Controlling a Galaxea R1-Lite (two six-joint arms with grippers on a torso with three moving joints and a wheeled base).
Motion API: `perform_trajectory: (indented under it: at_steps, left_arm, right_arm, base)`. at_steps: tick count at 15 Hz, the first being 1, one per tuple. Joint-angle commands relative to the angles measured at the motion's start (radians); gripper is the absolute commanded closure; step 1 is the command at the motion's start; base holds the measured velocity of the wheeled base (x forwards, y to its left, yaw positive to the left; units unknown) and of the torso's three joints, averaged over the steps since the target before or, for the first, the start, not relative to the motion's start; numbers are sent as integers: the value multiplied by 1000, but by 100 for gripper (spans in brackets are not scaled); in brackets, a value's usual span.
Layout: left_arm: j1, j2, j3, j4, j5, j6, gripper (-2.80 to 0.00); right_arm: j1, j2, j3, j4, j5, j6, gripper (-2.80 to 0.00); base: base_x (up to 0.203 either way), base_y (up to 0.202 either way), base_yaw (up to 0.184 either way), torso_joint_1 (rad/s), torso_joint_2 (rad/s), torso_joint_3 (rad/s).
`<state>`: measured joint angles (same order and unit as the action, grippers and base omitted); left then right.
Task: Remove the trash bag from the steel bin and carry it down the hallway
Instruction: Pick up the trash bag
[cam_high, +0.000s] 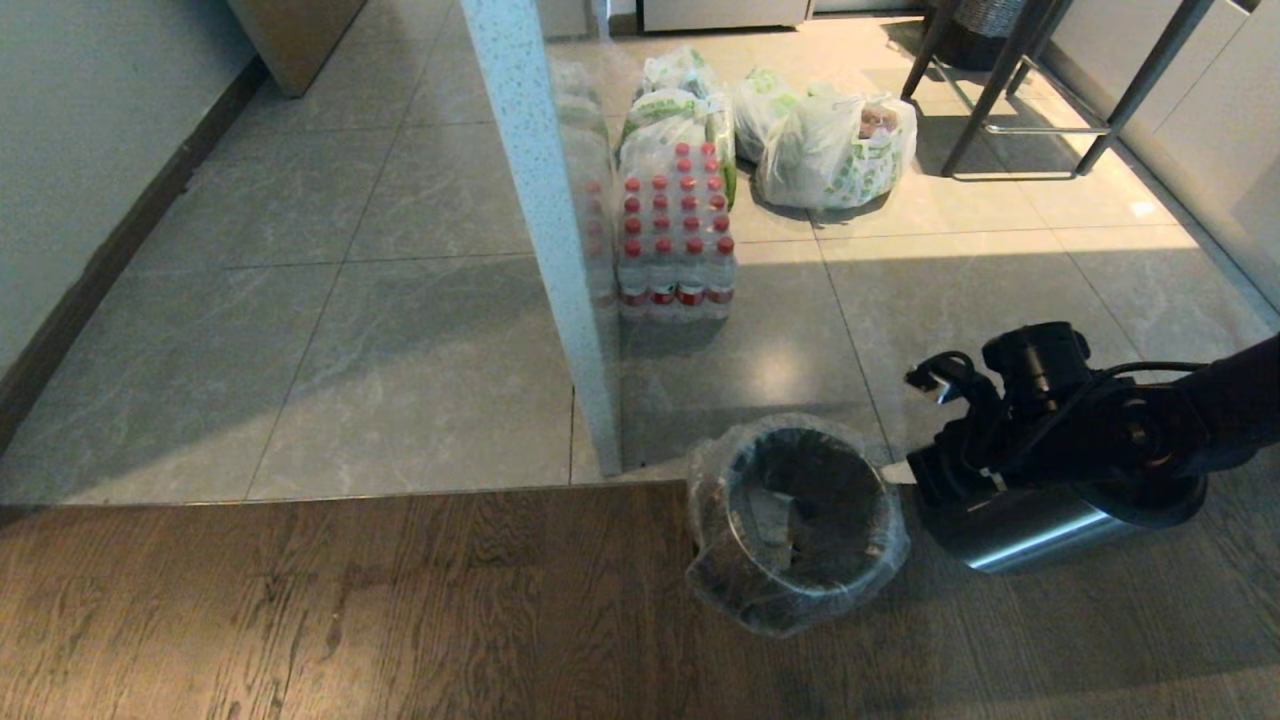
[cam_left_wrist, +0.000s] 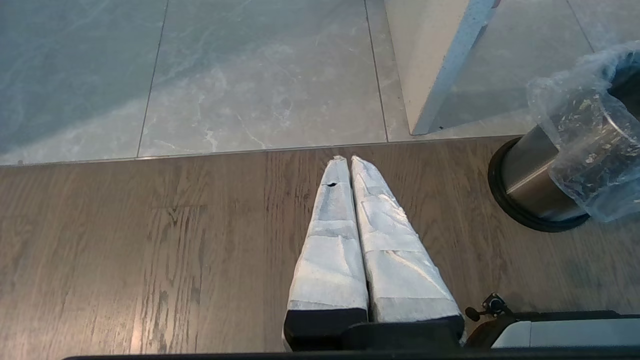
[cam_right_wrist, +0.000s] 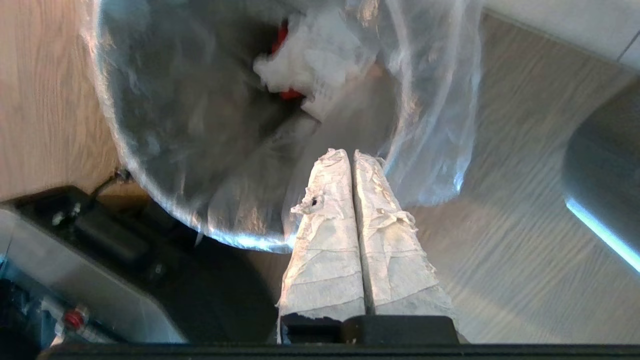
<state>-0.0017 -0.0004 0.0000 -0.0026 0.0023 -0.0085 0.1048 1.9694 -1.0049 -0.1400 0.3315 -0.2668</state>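
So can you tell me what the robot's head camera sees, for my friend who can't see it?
A small steel bin lined with a clear trash bag stands on wood floor, and the robot's right end effector is beside its rim. A second steel cylinder sits under that arm. Farther off on grey tiles are a pack of red-capped bottles and white grocery bags.

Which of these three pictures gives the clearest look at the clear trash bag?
The head view: the whole trash bag shows, folded over the steel bin's rim. The left wrist view catches only its side at the frame's edge; the right wrist view looks into it, blurred.
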Motion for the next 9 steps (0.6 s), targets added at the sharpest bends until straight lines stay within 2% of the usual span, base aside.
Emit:
perform_trajectory:
  at_steps: [1,6,9]
  left_arm:
    - [0,0,0,0,1,-1,0]
    - [0,0,2,0,1,-1,0]
    - [0,0,2,0,1,-1,0]
  right_arm:
    - [2,-5,11,0,2,-4,0]
    - [-85,18,21,2,0,22,0]
    - [-125,40,25,5,-1,111,0]
  base:
    - [0,0,0,0,0,0]
    - [0,0,0,0,0,0]
    - [0,0,0,0,0,0]
